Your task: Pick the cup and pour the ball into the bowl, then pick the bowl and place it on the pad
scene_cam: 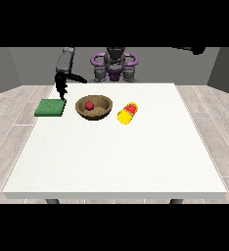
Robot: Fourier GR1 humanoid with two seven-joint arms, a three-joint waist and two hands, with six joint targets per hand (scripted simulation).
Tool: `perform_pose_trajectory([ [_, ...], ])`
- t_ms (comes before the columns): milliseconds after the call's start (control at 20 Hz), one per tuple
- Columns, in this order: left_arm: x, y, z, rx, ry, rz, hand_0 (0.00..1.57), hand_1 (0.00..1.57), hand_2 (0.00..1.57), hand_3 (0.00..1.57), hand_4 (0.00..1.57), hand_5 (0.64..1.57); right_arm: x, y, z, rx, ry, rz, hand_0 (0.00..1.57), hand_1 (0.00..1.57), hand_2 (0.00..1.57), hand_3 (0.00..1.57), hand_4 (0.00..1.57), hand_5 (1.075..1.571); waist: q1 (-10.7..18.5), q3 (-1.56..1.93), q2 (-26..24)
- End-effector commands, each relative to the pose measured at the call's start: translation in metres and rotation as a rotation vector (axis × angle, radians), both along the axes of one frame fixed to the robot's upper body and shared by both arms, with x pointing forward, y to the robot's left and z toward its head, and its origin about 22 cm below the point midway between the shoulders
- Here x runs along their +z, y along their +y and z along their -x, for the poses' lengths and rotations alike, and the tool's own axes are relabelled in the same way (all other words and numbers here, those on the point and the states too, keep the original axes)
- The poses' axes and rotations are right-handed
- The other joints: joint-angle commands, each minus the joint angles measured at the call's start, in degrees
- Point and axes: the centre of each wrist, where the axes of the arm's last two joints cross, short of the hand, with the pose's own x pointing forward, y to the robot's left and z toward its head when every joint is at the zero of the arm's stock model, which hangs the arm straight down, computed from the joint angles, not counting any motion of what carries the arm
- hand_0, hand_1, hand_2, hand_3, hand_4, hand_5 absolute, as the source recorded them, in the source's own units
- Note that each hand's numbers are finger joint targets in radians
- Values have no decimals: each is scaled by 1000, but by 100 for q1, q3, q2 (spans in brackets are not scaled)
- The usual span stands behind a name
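The hand at the view's left (61, 88) hangs over the table's far left part, just above the green pad (50, 107); whether its fingers are open or curled I cannot tell. No second hand shows.

Beside the pad, near the far edge, the brown bowl (94, 107) holds the red ball (89, 105). It looks stiff and light; its rim seems the best place to take hold.

The yellow cup (127, 113) lies tipped just beside it. The white table (116, 162) sits on a pale plank floor between grey walls.
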Motion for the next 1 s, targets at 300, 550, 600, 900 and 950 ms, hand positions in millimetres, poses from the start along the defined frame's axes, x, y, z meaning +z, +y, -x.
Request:
perform_pose_trajectory([
  [300, 32, 78, 24, 17, 0, 30, 0, 0, 0, 0, 209, 1562, -22, -6, 2, -9, 27, -20, 0, 0, 0, 0, 0, 1570, -93, 12, 42],
  [550, 21, 62, 24, -19, -26, 64, 0, 0, 0, 0, 135, 1563, -54, -3, 8, -20, 23, -55, 0, 0, 0, 0, 0, 1571, -12, 14, 261],
  [600, 33, 59, 24, -42, -36, 62, 0, 0, 0, 0, 147, 1565, -46, -9, 2, -19, 37, -72, 0, 0, 0, 0, 0, 1571, 70, 15, 248],
  [900, 78, 62, 35, -103, -100, 50, 0, 0, 0, 0, 106, 1568, -48, -19, -2, -63, -18, -93, 0, 0, 0, 0, 0, 1569, 258, 17, 794],
  [950, 73, 58, 33, -84, -62, 72, 0, 0, 0, 0, 117, 1568, -39, -27, -6, -58, -3, -102, 0, 0, 0, 0, 0, 1569, 204, 17, 654],
])
